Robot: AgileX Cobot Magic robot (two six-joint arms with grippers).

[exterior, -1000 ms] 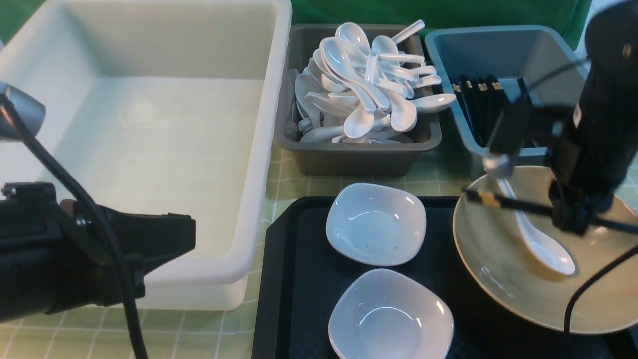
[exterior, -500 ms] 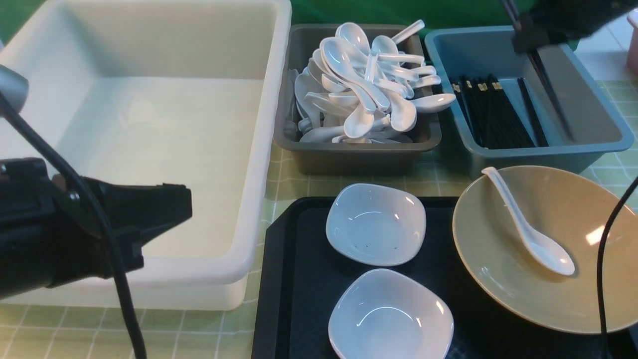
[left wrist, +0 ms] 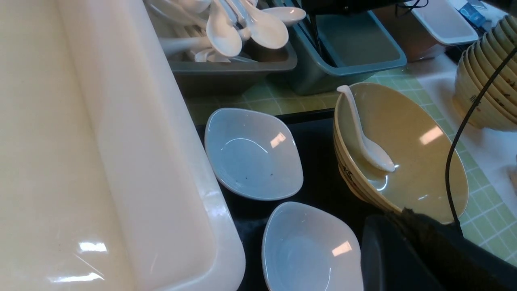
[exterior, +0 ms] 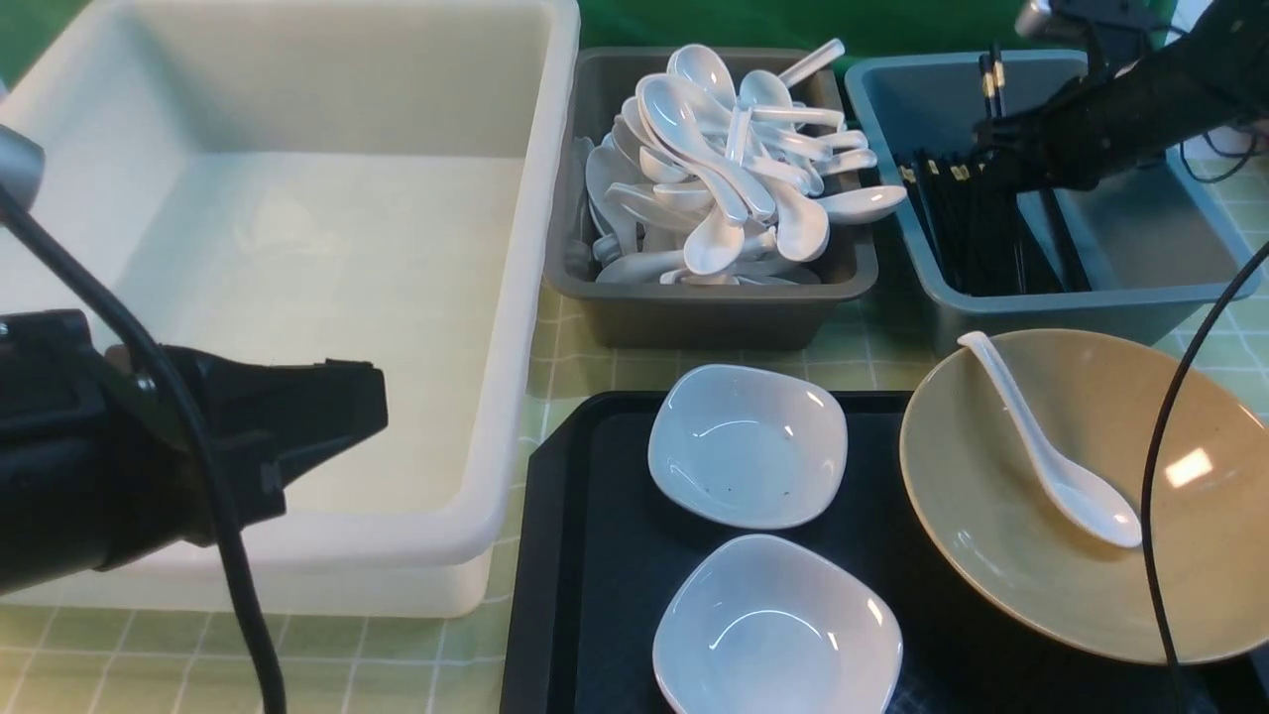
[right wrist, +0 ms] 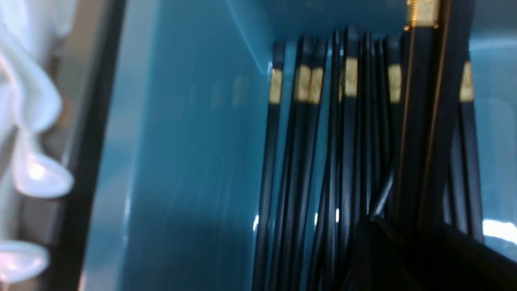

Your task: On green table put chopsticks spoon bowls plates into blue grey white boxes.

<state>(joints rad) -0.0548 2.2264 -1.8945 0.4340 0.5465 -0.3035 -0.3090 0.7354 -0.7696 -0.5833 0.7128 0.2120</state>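
My right gripper (exterior: 1001,149) is shut on a pair of black chopsticks (exterior: 991,74) and holds them low over the blue box (exterior: 1140,228), above several chopsticks (exterior: 977,228) lying in it. In the right wrist view the held pair (right wrist: 428,101) runs along the lying ones (right wrist: 307,141). My left gripper (exterior: 337,416) is shut and empty, in front of the empty white box (exterior: 297,248). A white spoon (exterior: 1061,466) lies in a tan bowl (exterior: 1091,555). Two small white dishes (exterior: 749,446) (exterior: 778,625) sit on the black tray (exterior: 585,555).
The grey box (exterior: 694,307) stands between the white and blue boxes, heaped with white spoons (exterior: 724,169). In the left wrist view a stack of tan bowls (left wrist: 488,76) and a white container (left wrist: 440,20) stand beyond the tan bowl. A black cable (exterior: 1155,476) hangs across the tan bowl.
My right gripper lifted the chopsticks off the tan bowl, carried them back over the blue box and lowered them toward the pile. The spoon stayed in the bowl. My left arm barely moved.
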